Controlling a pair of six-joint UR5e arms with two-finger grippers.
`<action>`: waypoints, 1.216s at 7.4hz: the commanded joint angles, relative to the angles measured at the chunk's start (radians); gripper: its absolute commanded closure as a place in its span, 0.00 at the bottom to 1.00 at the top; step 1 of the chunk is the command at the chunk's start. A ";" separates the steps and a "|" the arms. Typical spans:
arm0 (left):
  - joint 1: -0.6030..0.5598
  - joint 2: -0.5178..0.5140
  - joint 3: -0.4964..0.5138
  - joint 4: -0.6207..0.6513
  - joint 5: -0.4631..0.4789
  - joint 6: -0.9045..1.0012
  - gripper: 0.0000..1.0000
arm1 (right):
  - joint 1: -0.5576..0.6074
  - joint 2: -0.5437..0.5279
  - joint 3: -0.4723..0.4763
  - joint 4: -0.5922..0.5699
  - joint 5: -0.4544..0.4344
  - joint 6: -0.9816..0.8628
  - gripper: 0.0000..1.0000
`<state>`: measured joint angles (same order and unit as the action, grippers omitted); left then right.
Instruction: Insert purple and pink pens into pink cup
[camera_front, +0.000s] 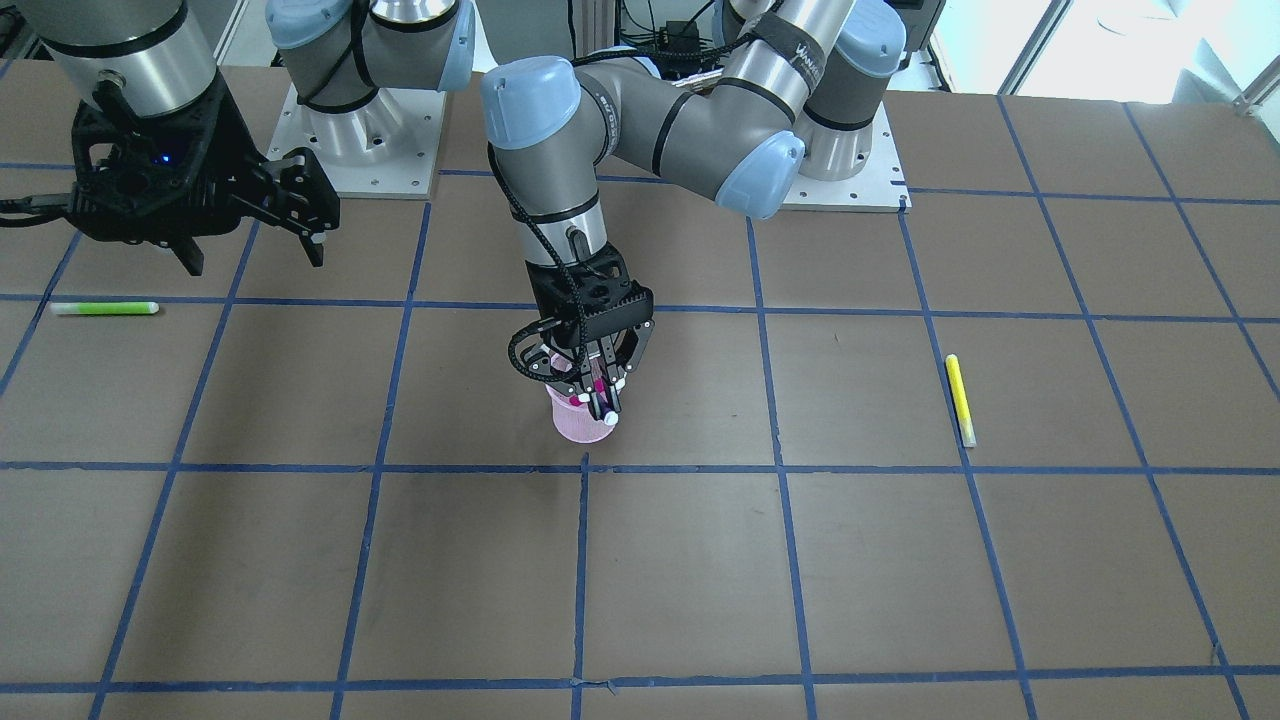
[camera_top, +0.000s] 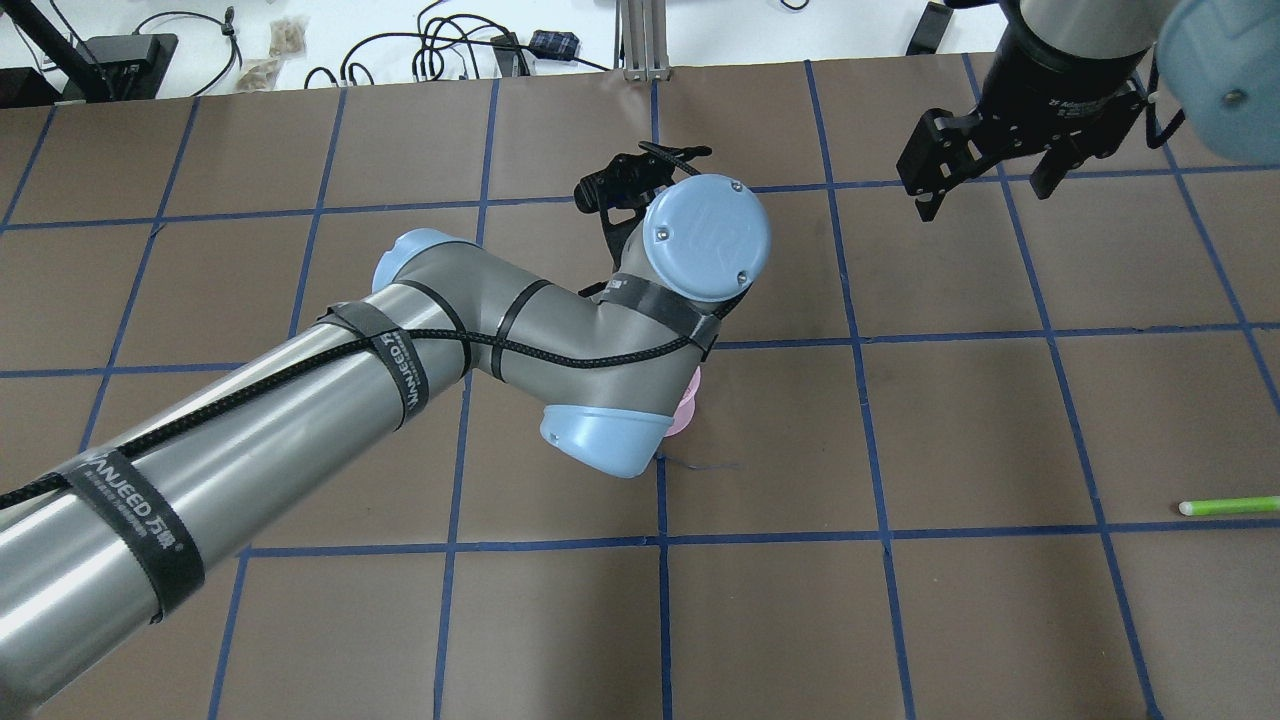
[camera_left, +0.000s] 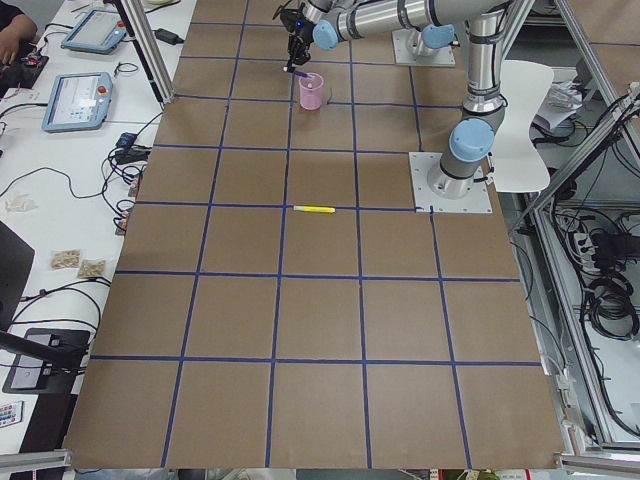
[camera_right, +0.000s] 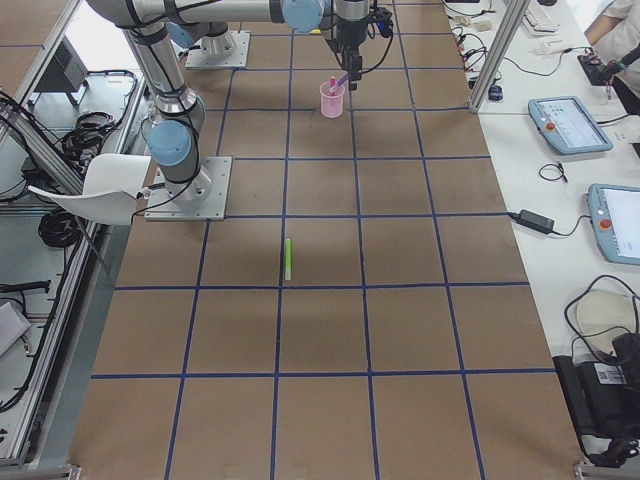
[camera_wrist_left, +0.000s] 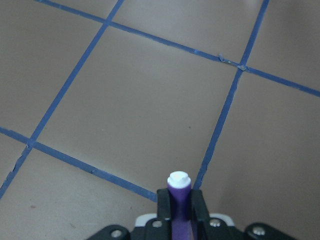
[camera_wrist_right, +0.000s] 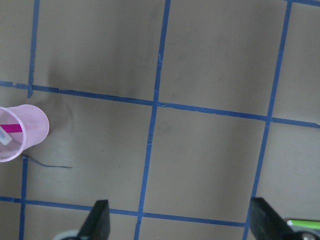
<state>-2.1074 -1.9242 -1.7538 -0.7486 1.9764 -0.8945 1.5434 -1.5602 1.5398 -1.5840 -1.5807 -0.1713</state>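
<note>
The pink cup (camera_front: 575, 425) stands near the table's middle and also shows in the right wrist view (camera_wrist_right: 30, 131). A pink pen (camera_wrist_right: 12, 128) lies inside it. My left gripper (camera_front: 603, 398) hangs right over the cup, shut on the purple pen (camera_wrist_left: 179, 200), whose white cap points down and away. In the exterior right view the purple pen (camera_right: 343, 80) leans toward the cup's mouth (camera_right: 332, 88); I cannot tell whether its tip is inside. In the overhead view my left arm hides nearly all of the cup (camera_top: 688, 408). My right gripper (camera_front: 250, 255) is open, empty and well away from the cup.
A green pen (camera_front: 105, 308) lies on the table below my right gripper and also shows in the overhead view (camera_top: 1230, 506). A yellow pen (camera_front: 960, 400) lies on my left side. Blue tape lines grid the brown table.
</note>
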 joint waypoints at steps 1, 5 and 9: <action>-0.005 -0.005 -0.010 0.000 0.022 -0.004 1.00 | -0.002 -0.001 0.003 -0.010 0.044 0.041 0.00; -0.019 -0.006 -0.010 0.000 0.013 -0.049 0.30 | 0.001 -0.001 0.006 -0.014 0.041 0.104 0.00; 0.013 0.050 0.025 -0.041 -0.118 0.197 0.00 | 0.000 -0.001 0.006 -0.014 0.039 0.099 0.00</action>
<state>-2.1133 -1.8986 -1.7433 -0.7686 1.9228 -0.8321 1.5433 -1.5616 1.5462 -1.5984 -1.5416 -0.0717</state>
